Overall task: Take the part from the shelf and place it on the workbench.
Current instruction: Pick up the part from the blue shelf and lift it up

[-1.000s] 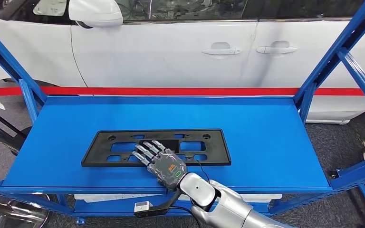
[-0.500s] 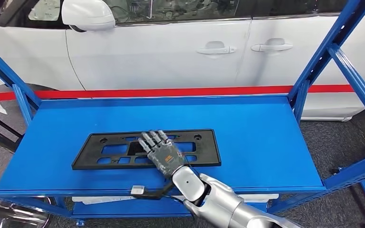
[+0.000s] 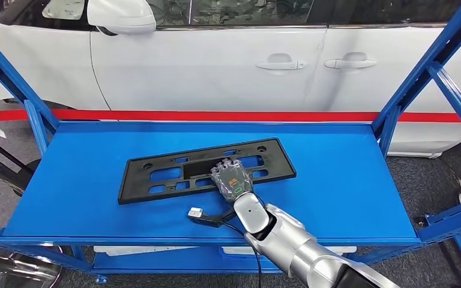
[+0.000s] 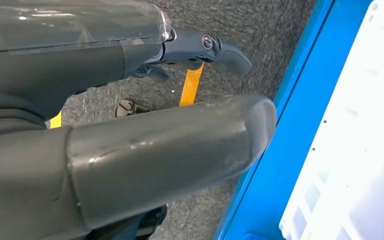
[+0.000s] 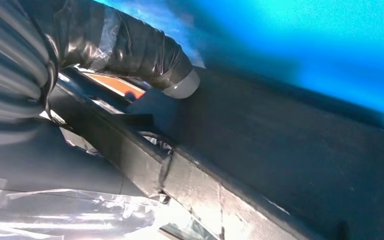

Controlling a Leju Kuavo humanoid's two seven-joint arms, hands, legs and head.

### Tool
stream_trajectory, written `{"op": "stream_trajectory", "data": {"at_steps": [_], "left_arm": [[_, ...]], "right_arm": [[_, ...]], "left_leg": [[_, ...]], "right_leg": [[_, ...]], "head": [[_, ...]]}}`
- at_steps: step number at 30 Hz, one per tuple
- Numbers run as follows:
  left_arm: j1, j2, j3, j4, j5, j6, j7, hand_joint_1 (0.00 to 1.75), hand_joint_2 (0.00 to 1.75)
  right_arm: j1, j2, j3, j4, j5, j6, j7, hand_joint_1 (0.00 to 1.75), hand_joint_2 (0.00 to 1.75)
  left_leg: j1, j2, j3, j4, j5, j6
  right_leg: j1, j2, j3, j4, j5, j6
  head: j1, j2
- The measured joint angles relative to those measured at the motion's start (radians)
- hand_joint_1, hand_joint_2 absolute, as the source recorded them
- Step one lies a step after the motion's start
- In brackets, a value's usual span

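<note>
The part [image 3: 174, 171] is a flat black rectangular frame with several cut-outs, lying askew on the blue shelf [image 3: 336, 174], its right end farther back than its left. My right hand [image 3: 231, 178] reaches in from the front and grips the part's near edge right of its middle, fingers curled over the top. In the right wrist view the grey thumb [image 5: 145, 50] presses against the dark face of the part [image 5: 290, 165]. My left hand [image 4: 130, 125] hangs low beside the shelf over grey floor, holding nothing, thumb apart from the fingers.
A white car [image 3: 216, 60] stands right behind the shelf, past a red strip [image 3: 216, 114]. Blue slanted uprights [image 3: 432, 66] frame both ends of the shelf. A small camera on a black bracket is fixed to my right wrist. A white sheet [image 4: 360, 150] sits on the lower level.
The part has swung round under my right hand: its right end has moved back and the whole frame now lies askew. My hand has pushed farther in over the shelf and its fingers have curled.
</note>
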Motion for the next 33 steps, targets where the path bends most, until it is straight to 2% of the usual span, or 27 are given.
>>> {"op": "stream_trajectory", "data": {"at_steps": [1, 2, 4, 6, 7, 8, 10, 11, 12, 13, 15, 16, 17, 18, 20, 22, 23, 25, 26, 27, 28, 29, 31, 32, 33], "left_arm": [[0.0, -0.001, 0.0, 0.0, 0.0, -0.002, -0.001, 0.0, 0.0], [0.0, -0.001, 0.0, 0.0, 0.0, -0.003, -0.001, 0.0, 0.0], [0.0, -0.002, 0.0, 0.0, -0.001, -0.003, -0.001, 0.0, 0.0], [0.0, -0.001, 0.0, 0.0, -0.001, -0.003, -0.001, 0.0, 0.0], [-0.001, -0.001, 0.0, 0.0, -0.001, -0.003, -0.001, 0.0, 0.0], [-0.001, 0.0, 0.0, 0.0, -0.001, -0.003, -0.002, 0.0, 0.0], [0.0, 0.0, 0.0, 0.0, -0.001, -0.004, -0.002, 0.0, 0.0], [0.0, 0.0, 0.0, 0.0, -0.001, -0.004, -0.002, 0.0, 0.0], [0.001, 0.0, 0.0, 0.0, -0.001, -0.005, -0.003, 0.0, 0.0], [0.002, 0.0, 0.0, 0.0, -0.002, -0.006, -0.006, 0.0, 0.0], [0.002, 0.001, 0.0, 0.0, -0.002, -0.01, -0.012, 0.0, 0.0], [0.001, 0.002, 0.0, 0.0, -0.003, -0.011, -0.016, 0.0, 0.0], [0.001, 0.002, 0.0, 0.0, -0.005, -0.013, -0.021, 0.0, 0.44], [0.001, 0.003, 0.0, 0.0, -0.006, -0.015, -0.027, 0.0, 0.87], [0.002, 0.003, 0.0, 0.0, -0.011, -0.02, -0.048, 0.0, 1.75], [0.001, 0.003, 0.0, 0.0, -0.019, -0.027, -0.072, 0.0, 1.75], [0.001, 0.003, 0.0, 0.0, -0.025, -0.027, -0.078, 0.0, 1.75], [0.001, 0.003, 0.0, 0.0, -0.035, -0.012, -0.061, 0.0, 1.75], [0.003, 0.004, 0.001, 0.0, -0.039, -0.001, -0.041, 0.0, 1.75], [0.005, 0.004, 0.001, 0.0, -0.042, 0.01, -0.018, 0.0, 1.75], [0.009, 0.004, 0.001, 0.0, -0.042, 0.018, 0.007, 0.0, 1.75], [0.013, 0.005, 0.002, 0.0, -0.043, 0.027, 0.039, 0.0, 1.75], [0.021, 0.005, 0.004, 0.001, -0.044, 0.042, 0.111, 0.0, 1.75], [0.024, 0.005, 0.006, 0.001, -0.045, 0.048, 0.143, 0.0, 1.75], [0.027, 0.005, 0.008, 0.001, -0.047, 0.054, 0.164, 0.0, 1.75]], "right_arm": [[-0.001, 0.001, -0.005, 0.002, 0.001, 0.0, 0.0, 1.68, 1.75], [-0.002, 0.003, -0.01, 0.004, 0.002, 0.0, 0.0, 1.68, 1.75], [-0.004, 0.005, -0.016, 0.007, 0.003, 0.0, 0.0, 1.68, 1.75], [-0.006, 0.008, -0.022, 0.01, 0.004, 0.0, 0.0, 1.68, 1.75], [-0.006, 0.01, -0.024, 0.011, 0.004, 0.001, 0.0, 1.68, 1.75], [-0.006, 0.012, -0.026, 0.013, 0.004, 0.001, 0.0, 1.68, 1.75], [-0.006, 0.014, -0.029, 0.018, 0.004, 0.001, 0.0, 1.71, 1.75], [-0.006, 0.014, -0.03, 0.02, 0.005, 0.001, 0.0, 1.72, 1.75], [-0.005, 0.014, -0.031, 0.022, 0.006, 0.002, 0.0, 1.72, 1.75], [-0.005, 0.014, -0.032, 0.024, 0.006, 0.001, -0.001, 1.72, 1.75], [-0.006, 0.014, -0.036, 0.026, 0.007, 0.0, -0.002, 1.72, 1.75], [-0.006, 0.014, -0.039, 0.027, 0.007, -0.002, -0.003, 1.71, 1.75], [-0.006, 0.014, -0.043, 0.027, 0.007, -0.004, -0.004, 1.72, 1.75], [-0.006, 0.014, -0.047, 0.028, 0.007, -0.005, -0.007, 1.73, 1.75], [-0.005, 0.014, -0.058, 0.028, 0.007, -0.009, -0.014, 1.75, 1.75], [-0.004, 0.012, -0.071, 0.028, 0.004, -0.015, -0.026, 1.75, 1.75], [-0.002, 0.012, -0.078, 0.028, -0.003, -0.021, -0.034, 1.75, 1.75], [0.007, 0.007, -0.094, 0.02, -0.04, -0.043, -0.066, 1.75, 1.75], [0.015, 0.003, -0.105, 0.009, -0.08, -0.059, -0.095, 1.75, 1.75], [0.025, -0.003, -0.118, -0.008, -0.138, -0.074, -0.135, 1.75, 1.75], [0.036, -0.01, -0.134, -0.037, -0.216, -0.085, -0.189, 1.75, 1.75], [0.049, -0.021, -0.154, -0.08, -0.318, -0.092, -0.26, 1.75, 1.75], [0.078, -0.047, -0.202, -0.194, -0.552, -0.094, -0.427, 1.75, 1.75], [0.096, -0.062, -0.23, -0.263, -0.678, -0.091, -0.515, 1.75, 1.75], [0.121, -0.076, -0.258, -0.333, -0.793, -0.084, -0.591, 1.75, 1.75]], "left_leg": [[-0.002, -0.001, -0.001, 0.003, -0.002, -0.004], [-0.003, -0.002, -0.003, 0.005, -0.003, -0.008], [-0.005, -0.002, -0.007, 0.006, -0.003, -0.019], [-0.003, -0.001, -0.008, 0.01, -0.011, -0.031], [-0.002, 0.0, -0.017, 0.031, -0.026, -0.036], [0.0, 0.001, -0.035, 0.073, -0.052, -0.041], [0.002, 0.001, -0.098, 0.208, -0.116, -0.051], [0.003, 0.001, -0.127, 0.266, -0.134, -0.055], [0.004, 0.001, -0.141, 0.294, -0.135, -0.058], [0.004, 0.001, -0.136, 0.28, -0.116, -0.059], [0.006, 0.002, -0.076, 0.152, -0.046, -0.057], [0.005, 0.002, -0.042, 0.083, -0.021, -0.054], [0.003, 0.002, -0.019, 0.035, -0.006, -0.049], [0.001, 0.001, -0.009, 0.013, -0.005, -0.043], [0.0, 0.001, -0.008, 0.008, -0.005, -0.029], [0.003, 0.003, -0.004, 0.0, 0.001, -0.014], [0.006, 0.005, -0.003, -0.004, 0.004, -0.007], [0.004, 0.007, -0.003, -0.004, 0.004, 0.001], [0.004, 0.007, -0.003, -0.004, 0.004, 0.002], [0.003, 0.007, -0.002, -0.003, 0.002, 0.002], [0.003, 0.007, -0.001, -0.002, 0.001, 0.002], [0.004, 0.007, 0.002, -0.001, -0.002, 0.0], [0.003, 0.007, 0.01, 0.002, -0.009, -0.005], [0.001, 0.007, 0.013, 0.003, -0.013, -0.01], [0.0, 0.007, 0.015, 0.004, -0.016, -0.015]], "right_leg": [[0.002, 0.0, 0.029, -0.063, 0.024, -0.006], [0.006, 0.0, 0.045, -0.101, 0.034, -0.01], [0.01, 0.003, 0.048, -0.118, 0.033, -0.014], [0.005, 0.003, 0.053, -0.126, 0.037, -0.022], [0.001, 0.002, 0.056, -0.131, 0.04, -0.027], [-0.002, 0.001, 0.058, -0.136, 0.042, -0.032], [-0.001, 0.0, 0.057, -0.136, 0.042, -0.036], [-0.001, 0.0, 0.057, -0.135, 0.042, -0.036], [-0.001, 0.0, 0.056, -0.133, 0.041, -0.036], [-0.001, 0.0, 0.057, -0.131, 0.039, -0.036], [-0.001, 0.001, 0.06, -0.127, 0.035, -0.031], [0.0, 0.002, 0.06, -0.124, 0.032, -0.027], [0.002, 0.003, 0.059, -0.122, 0.031, -0.022], [0.004, 0.004, 0.057, -0.121, 0.03, -0.018], [0.005, 0.005, 0.056, -0.122, 0.031, -0.007], [0.004, 0.004, 0.048, -0.101, 0.013, 0.003], [0.003, 0.004, 0.032, -0.064, -0.011, 0.008], [0.0, 0.003, -0.027, 0.062, -0.076, 0.014], [-0.001, 0.003, -0.059, 0.126, -0.099, 0.016], [-0.002, 0.003, -0.08, 0.166, -0.107, 0.017], [-0.002, 0.003, -0.083, 0.167, -0.094, 0.017], [-0.002, 0.003, -0.064, 0.124, -0.061, 0.015], [0.0, 0.003, 0.005, -0.019, 0.01, 0.007], [0.003, 0.002, 0.033, -0.076, 0.03, 0.002], [0.006, 0.001, 0.048, -0.106, 0.035, -0.002]], "head": [[0.0, 0.0], [0.0, 0.0], [0.0, 0.0], [0.0, 0.0], [0.0, 0.0], [0.0, 0.0], [0.0, 0.0], [0.0, 0.0], [0.0, 0.0], [0.0, 0.0], [0.0, 0.0], [0.0, 0.0], [0.0, 0.0], [0.0, 0.0], [0.0, 0.0], [0.0, 0.0], [0.0, 0.0], [0.0, 0.0], [0.0, 0.0], [0.0, 0.0], [0.0, 0.0], [0.0, 0.0], [0.0, 0.0], [0.0, 0.0], [0.0, 0.0]]}}
